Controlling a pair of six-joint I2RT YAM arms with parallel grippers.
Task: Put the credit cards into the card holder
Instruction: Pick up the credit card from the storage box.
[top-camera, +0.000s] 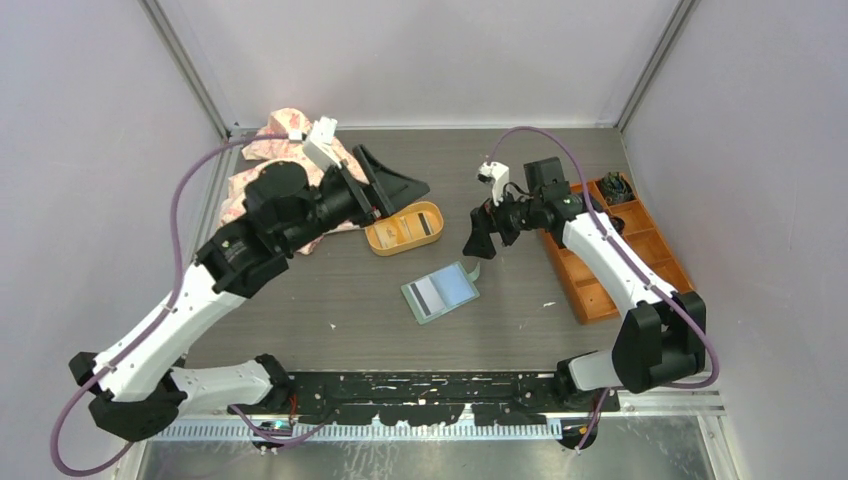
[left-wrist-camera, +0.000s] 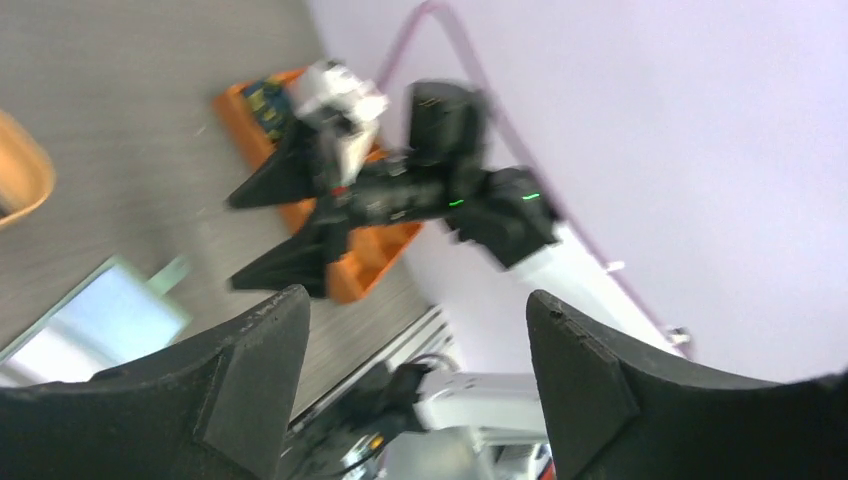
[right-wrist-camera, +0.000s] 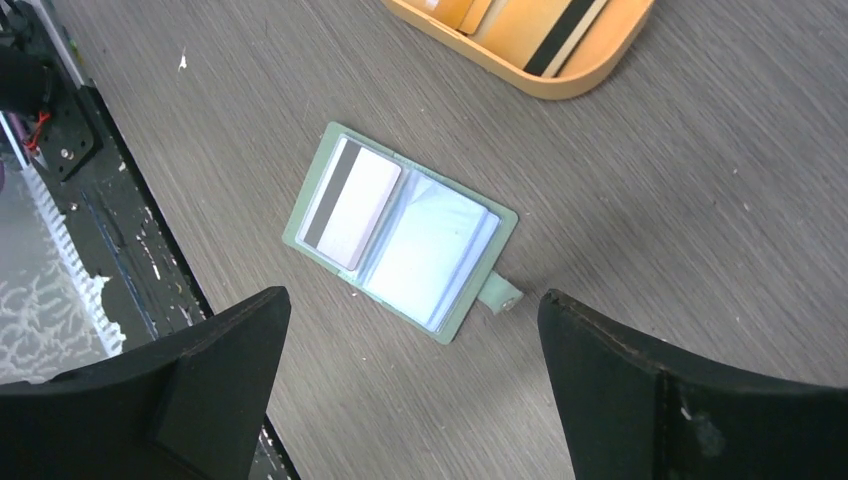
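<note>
The sage-green card holder (top-camera: 441, 292) lies open and flat on the table's middle. A white card with a dark stripe (right-wrist-camera: 352, 205) lies on its left half; clear slots show on the right half, and the snap tab (right-wrist-camera: 499, 294) sticks out. More cards (top-camera: 410, 227) lie in the yellow-orange oval tray (top-camera: 380, 241). My left gripper (top-camera: 392, 186) is open and empty, raised above the tray. My right gripper (top-camera: 482, 238) is open and empty, hovering just right of the card holder (right-wrist-camera: 400, 230), apart from it.
An orange compartment box (top-camera: 612, 250) stands at the right under my right arm. A crumpled floral cloth (top-camera: 268, 158) lies at the back left behind my left arm. The tray also shows in the right wrist view (right-wrist-camera: 560, 78).
</note>
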